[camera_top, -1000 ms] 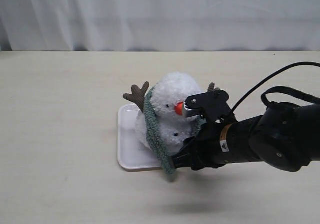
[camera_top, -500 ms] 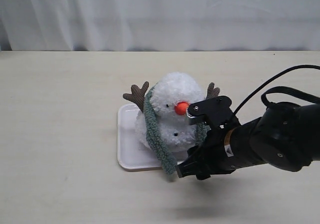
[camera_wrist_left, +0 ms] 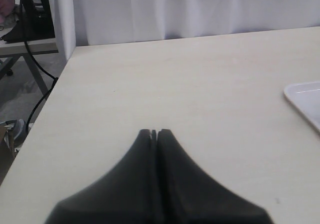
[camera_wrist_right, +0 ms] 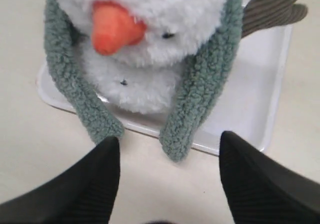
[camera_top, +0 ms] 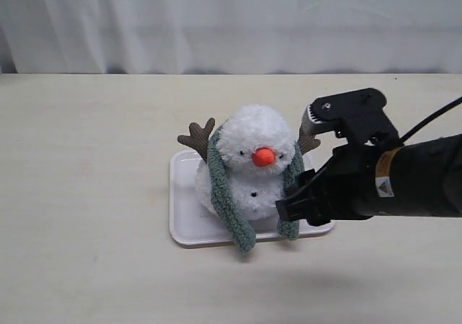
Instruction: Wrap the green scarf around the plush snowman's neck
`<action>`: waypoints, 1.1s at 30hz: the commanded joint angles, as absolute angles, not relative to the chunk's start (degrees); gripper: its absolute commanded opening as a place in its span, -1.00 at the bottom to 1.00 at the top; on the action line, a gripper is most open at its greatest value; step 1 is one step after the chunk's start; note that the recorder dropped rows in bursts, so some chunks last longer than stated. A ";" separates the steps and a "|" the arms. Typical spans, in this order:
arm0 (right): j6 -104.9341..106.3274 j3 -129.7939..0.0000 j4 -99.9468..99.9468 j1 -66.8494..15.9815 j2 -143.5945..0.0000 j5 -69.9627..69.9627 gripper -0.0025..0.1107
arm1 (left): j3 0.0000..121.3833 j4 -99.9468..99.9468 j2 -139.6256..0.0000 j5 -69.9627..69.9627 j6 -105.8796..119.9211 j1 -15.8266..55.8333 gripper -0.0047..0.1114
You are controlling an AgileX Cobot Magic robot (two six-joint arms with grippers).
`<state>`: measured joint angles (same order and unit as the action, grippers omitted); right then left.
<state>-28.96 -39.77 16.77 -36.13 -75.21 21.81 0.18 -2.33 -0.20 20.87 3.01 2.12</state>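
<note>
1. Right gripper (camera_wrist_right: 167,143) part open and holding nothing, hovering low just beside the near rim of the tray (camera_top: 182,219); one scarf end showing between its fingers (camera_wrist_right: 97,181) in the wrist view, apart from both.
2. Left gripper (camera_wrist_left: 154,134) pressed together, empty, over bare table (camera_wrist_left: 190,79) well apart from the snowman, with only a corner of the tray at the edge of its view.
3. Green scarf (camera_top: 225,194) draped behind the head, both ends hanging down the front, one on each side of the face, uncrossed. End on the exterior view's left reaching past the tray rim onto the table; other end stopping at the rim, just beside the right gripper.
4. Plush snowman (camera_top: 253,138) upright on the tray, orange nose (camera_top: 263,156) facing the camera, brown arm (camera_top: 196,136) sticking out on the view's left; other brown arm half hidden behind the right wrist housing.
5. Snowman's neck (camera_top: 249,176) bare at the front, covered by scarf at the sides.
6. Tray white, shallow, rectangular, holding only snowman and scarf; far right corner blocked by the black arm.
7. White curtain (camera_top: 231,21) behind the table.
</note>
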 commanded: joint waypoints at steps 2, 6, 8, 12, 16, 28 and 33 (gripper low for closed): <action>-27.61 -39.93 17.35 -36.19 -67.40 24.80 -0.07 | 0.00 -2.27 0.00 20.29 2.81 2.09 -0.92; -26.68 -39.93 17.58 -36.19 -62.34 25.97 -0.35 | 0.00 -2.27 0.00 20.29 2.81 2.09 -0.92; -26.10 -39.69 17.58 -36.19 -59.66 26.07 -0.51 | 0.00 -2.27 0.00 20.29 2.81 2.09 -0.92; -26.10 -39.30 17.58 -36.19 -54.77 25.82 -0.75 | 0.00 -2.27 0.00 20.29 2.81 2.09 -0.92; -24.46 -38.32 17.58 -36.19 -49.36 25.35 -0.88 | 0.00 -2.27 0.00 20.29 2.81 2.09 -0.92; -23.68 -33.30 17.58 -36.19 -31.50 25.02 -0.88 | 0.00 -2.27 0.00 20.29 2.81 2.09 -0.92; -23.68 -33.18 17.58 -36.19 -23.72 27.57 -0.88 | 0.00 -2.27 0.00 20.29 2.81 2.09 -0.92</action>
